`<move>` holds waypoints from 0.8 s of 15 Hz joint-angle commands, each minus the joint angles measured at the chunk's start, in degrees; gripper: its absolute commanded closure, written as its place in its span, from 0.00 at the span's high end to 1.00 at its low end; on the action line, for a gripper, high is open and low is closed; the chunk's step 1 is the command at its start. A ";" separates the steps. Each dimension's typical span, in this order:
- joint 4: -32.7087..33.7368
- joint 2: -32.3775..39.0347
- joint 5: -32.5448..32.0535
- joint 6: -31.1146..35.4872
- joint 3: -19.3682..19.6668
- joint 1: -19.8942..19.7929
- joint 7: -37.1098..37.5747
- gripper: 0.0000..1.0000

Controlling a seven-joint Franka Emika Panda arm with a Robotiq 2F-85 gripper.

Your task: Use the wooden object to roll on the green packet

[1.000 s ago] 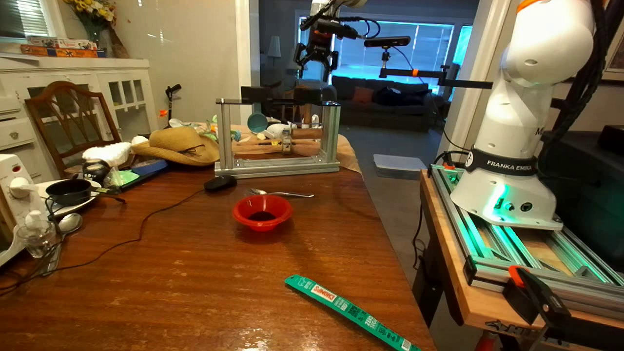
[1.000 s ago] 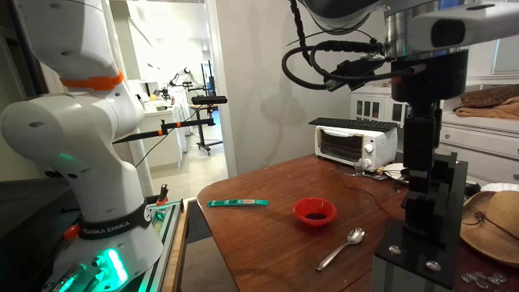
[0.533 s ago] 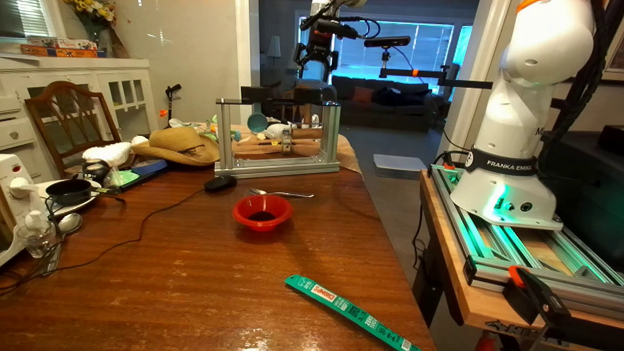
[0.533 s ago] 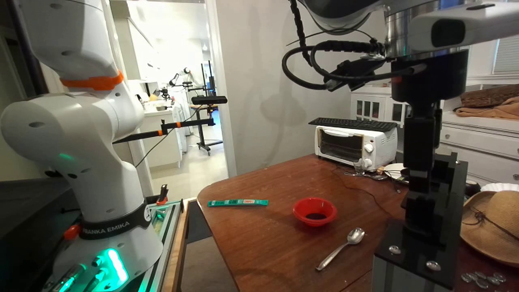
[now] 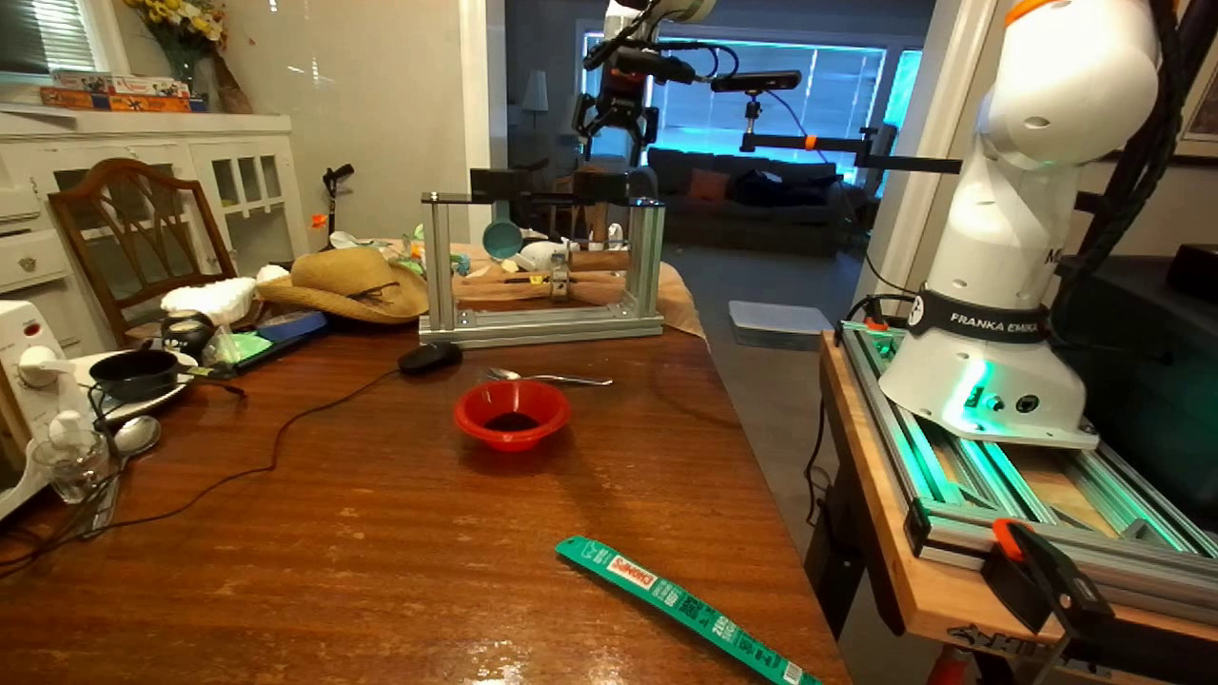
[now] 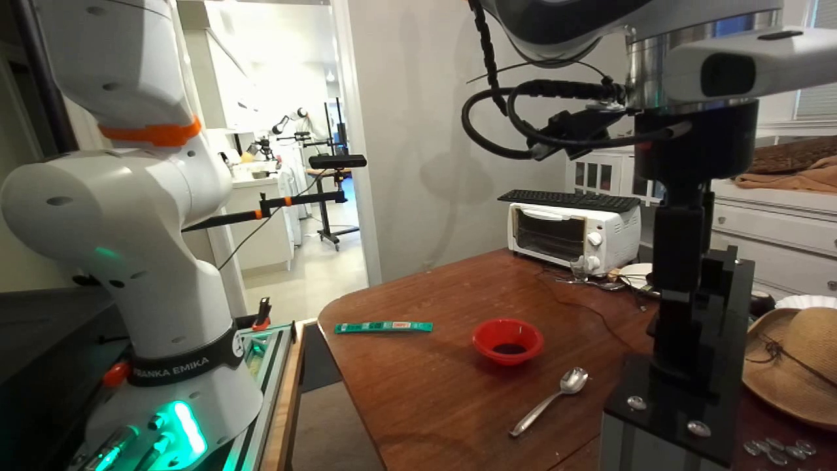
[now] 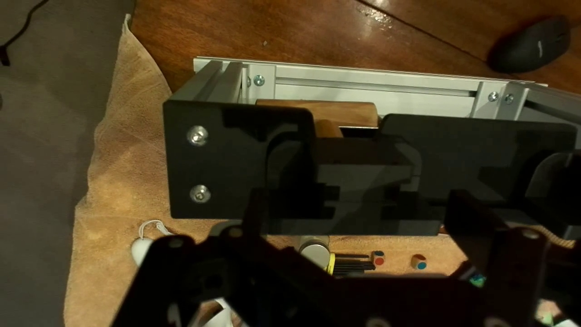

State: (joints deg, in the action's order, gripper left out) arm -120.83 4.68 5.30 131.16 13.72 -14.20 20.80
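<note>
The wooden object [image 5: 601, 259], a tan wooden cylinder with a stem rising from it, hangs inside the metal rack under its black top plates. In the wrist view the wooden cylinder [image 7: 345, 111] shows past the plates, partly hidden by them. The green packet [image 5: 699, 614] lies flat near the table edge; it also shows in an exterior view [image 6: 384, 327]. My gripper [image 5: 612, 147] is open and empty above the right part of the rack. In the wrist view my gripper [image 7: 358, 204] has its fingers spread on both sides of a dark holder block on the rack.
The metal rack [image 5: 542, 328] stands across the table. A teal ladle [image 5: 502, 238] hangs at its left. A red bowl [image 5: 512, 409], a spoon [image 6: 548, 402], a mouse [image 5: 430, 358] and a straw hat [image 5: 352, 285] lie around it. A toaster oven [image 6: 572, 232] stands farther off.
My gripper has moved down a little, closer to the rack's top plates, in the last half second. The packet, bowl, spoon and rack have not moved.
</note>
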 commanded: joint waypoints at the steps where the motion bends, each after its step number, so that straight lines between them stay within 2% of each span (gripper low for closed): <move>1: 2.48 2.54 0.43 -0.31 0.24 0.21 -0.30 0.90; 3: 3.45 3.48 0.49 -0.85 0.29 0.18 -0.20 0.89; 6: 4.49 4.62 0.50 -0.98 0.34 0.21 0.02 0.74; 7: 4.69 4.90 0.45 -1.18 0.36 0.23 0.11 0.75; 8: 4.90 5.12 0.43 -1.22 0.37 0.25 0.18 0.71; 12: 4.62 4.62 -0.02 -1.45 0.52 0.31 0.43 0.73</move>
State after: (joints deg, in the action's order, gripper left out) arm -116.98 8.55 5.32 130.90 13.79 -14.20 20.83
